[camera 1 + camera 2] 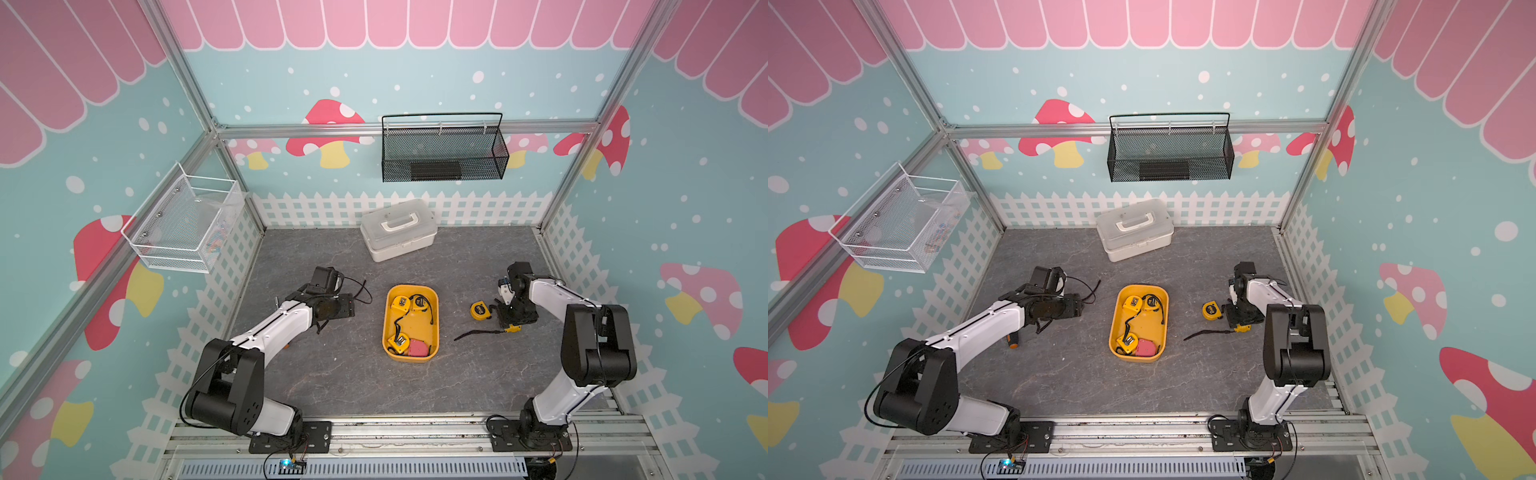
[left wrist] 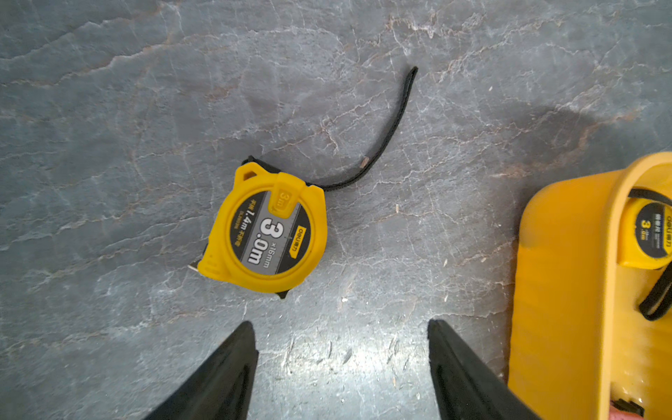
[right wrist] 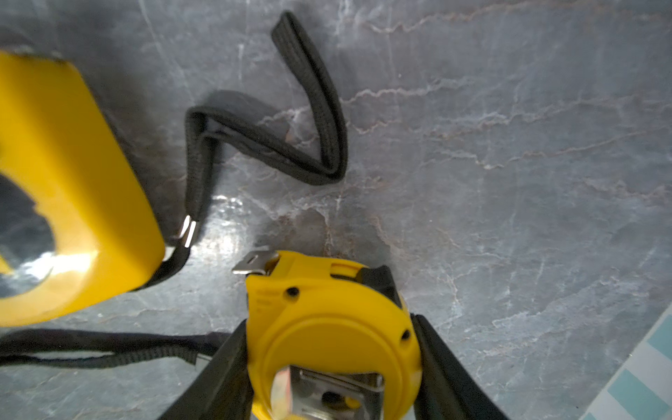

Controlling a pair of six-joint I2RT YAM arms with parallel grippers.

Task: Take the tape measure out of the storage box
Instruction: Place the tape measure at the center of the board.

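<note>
Yellow tape measure (image 3: 309, 291) is outside the storage box (image 1: 419, 330), to its right and low over the table (image 1: 332, 374). The right gripper (image 3: 329, 327) is clamped on its flanks. Hook end points away from the wrist, belt clip faces up, and the strap (image 1: 478, 333) trails toward the box. The left gripper (image 2: 340, 323) is spread and empty above a second tape measure (image 2: 269, 232). The box holds three yellow tape measures (image 1: 400, 302) and a pink one (image 1: 419, 349).

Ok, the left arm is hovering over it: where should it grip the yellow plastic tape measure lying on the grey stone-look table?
Probably from straight above, the left gripper closing across the yellow tape measure's curved side walls: it lies flat, label up, sides exposed. Keep off its black strap.
</note>
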